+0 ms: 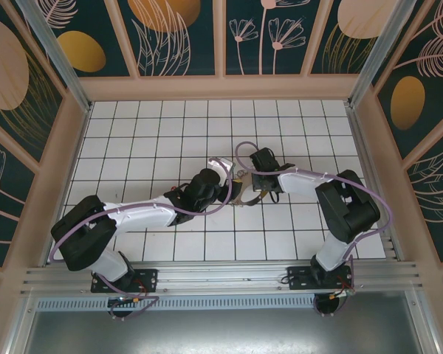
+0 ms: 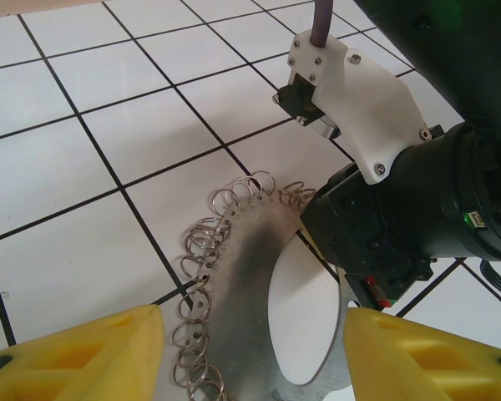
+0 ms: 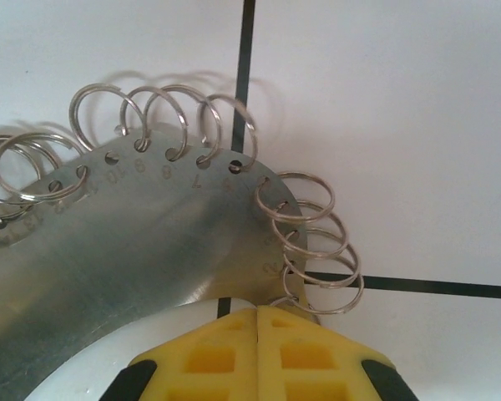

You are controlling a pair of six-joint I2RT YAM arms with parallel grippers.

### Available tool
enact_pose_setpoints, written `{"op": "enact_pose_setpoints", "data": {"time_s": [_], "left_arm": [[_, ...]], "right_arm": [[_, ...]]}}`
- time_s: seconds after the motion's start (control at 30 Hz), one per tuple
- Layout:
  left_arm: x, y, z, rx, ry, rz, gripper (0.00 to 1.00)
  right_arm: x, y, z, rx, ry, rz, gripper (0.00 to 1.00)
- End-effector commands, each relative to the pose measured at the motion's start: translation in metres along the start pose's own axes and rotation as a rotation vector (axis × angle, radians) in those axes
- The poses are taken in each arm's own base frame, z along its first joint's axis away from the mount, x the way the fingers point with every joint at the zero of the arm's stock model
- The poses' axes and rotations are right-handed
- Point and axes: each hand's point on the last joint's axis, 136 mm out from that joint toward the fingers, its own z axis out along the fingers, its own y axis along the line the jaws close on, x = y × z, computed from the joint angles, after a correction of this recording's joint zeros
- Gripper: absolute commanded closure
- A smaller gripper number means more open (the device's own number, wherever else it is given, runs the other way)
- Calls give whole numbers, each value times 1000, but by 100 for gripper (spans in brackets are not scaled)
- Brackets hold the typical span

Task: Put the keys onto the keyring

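The keyring [image 2: 242,276] is a flat, curved metal plate lying on the white tiles, fringed with small split rings [image 3: 311,242]. It lies between the two arms [image 1: 238,198]. My left gripper [image 2: 252,351] is open, with its yellow fingers well above the plate. My right gripper [image 3: 257,322] is shut, its yellow fingers pressed together over the plate's [image 3: 134,242] numbered end. The lowest small ring runs under the seam between them; I cannot tell whether it is pinched. The keys are out of view.
The right arm's black wrist and white camera mount [image 2: 359,100] crowd close over the plate in the left wrist view. The white tiled floor [image 1: 155,133] stretches to patterned walls on three sides. A metal rail [image 1: 221,276] runs along the near edge.
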Motion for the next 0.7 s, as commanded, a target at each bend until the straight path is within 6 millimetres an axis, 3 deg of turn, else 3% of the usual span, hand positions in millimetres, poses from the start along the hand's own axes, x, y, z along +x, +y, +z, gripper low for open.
{"op": "enact_pose_setpoints", "data": {"time_s": [0.0,0.5,0.67], "left_arm": [[-11,0,-2,-4,-40,-15,41],[-13,11,-9,-15,-52,-79,36],[-12,13,-9,-18,-45,-97,36]], "right_arm": [[-10,19,-18,-99,-6,15,100],[-10,57,-53,-403,-1,145,100],[-7,44,-43,-413,16,191,100]]}}
